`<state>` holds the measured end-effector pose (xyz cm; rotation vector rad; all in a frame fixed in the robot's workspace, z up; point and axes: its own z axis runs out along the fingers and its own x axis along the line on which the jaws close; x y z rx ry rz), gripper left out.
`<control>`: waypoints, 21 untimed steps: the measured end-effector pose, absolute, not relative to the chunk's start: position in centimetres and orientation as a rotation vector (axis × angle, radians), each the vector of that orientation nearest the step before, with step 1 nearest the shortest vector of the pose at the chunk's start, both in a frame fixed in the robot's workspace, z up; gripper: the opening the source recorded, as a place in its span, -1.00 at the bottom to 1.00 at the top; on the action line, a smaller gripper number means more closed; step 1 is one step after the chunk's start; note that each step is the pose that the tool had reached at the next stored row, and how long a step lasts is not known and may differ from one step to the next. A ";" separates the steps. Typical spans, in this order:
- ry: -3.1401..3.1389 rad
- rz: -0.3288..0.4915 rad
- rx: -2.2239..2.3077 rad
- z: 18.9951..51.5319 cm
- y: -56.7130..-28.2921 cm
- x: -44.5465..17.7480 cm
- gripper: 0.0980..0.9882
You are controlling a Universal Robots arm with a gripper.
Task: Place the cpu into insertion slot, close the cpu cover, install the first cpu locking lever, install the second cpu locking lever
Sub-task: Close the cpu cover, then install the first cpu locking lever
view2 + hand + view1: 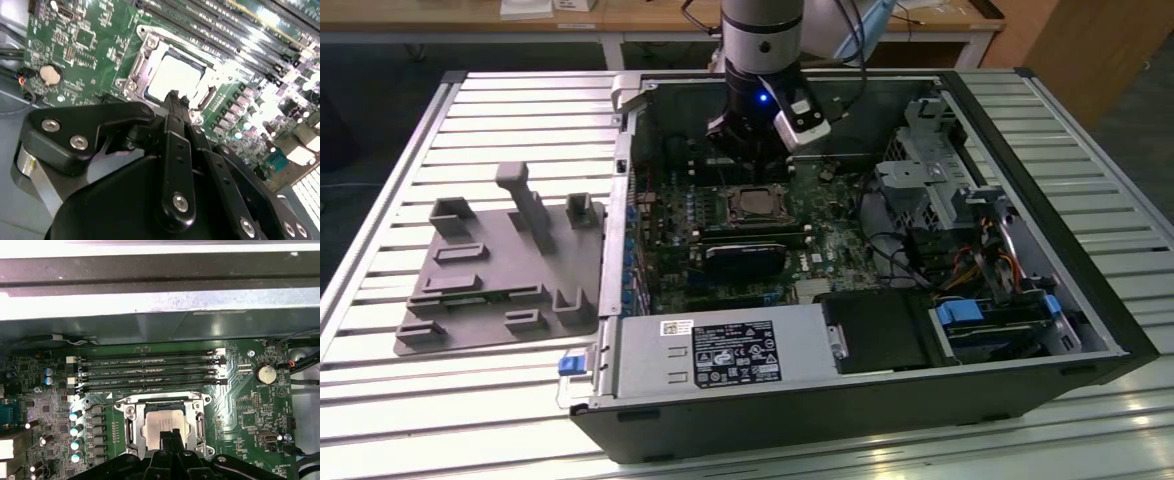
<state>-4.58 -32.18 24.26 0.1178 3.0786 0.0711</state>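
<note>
Gripper (172,96) nearest in the second wrist view, fingers pinched together, holding nothing; tips hover at the edge of the cpu (172,75), seated flat on the motherboard (80,40). First wrist view: cpu cover (131,426) frames the chip, straight beyond the tips. Exterior view: arm (761,40) upright above it.

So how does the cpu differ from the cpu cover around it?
The cpu is a solid pale square; the cpu cover is a metal frame with a square window. The cpu is smaller and sits inside that window, while the cpu cover rings it. Both are silvery and lie flat on the green motherboard.
</note>
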 end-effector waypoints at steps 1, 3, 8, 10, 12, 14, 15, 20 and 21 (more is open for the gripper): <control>3.079 0.071 0.118 24.3 -32.2 -4.6 -0.98; 3.079 0.071 0.118 24.3 -32.2 -4.6 -0.98; 3.079 0.071 0.118 24.3 -32.2 -4.6 -0.98; 3.079 0.071 0.118 24.3 -32.2 -4.6 -0.98; 3.079 0.071 0.118 24.4 -32.2 -4.6 -0.98; 3.079 0.070 0.118 24.4 -32.2 -4.6 -0.98; 3.079 0.070 0.118 24.4 -32.2 -4.8 -0.98; 3.078 0.071 0.118 24.4 -32.2 -6.0 -0.98; 3.078 0.071 0.118 24.4 -32.2 -6.3 -0.98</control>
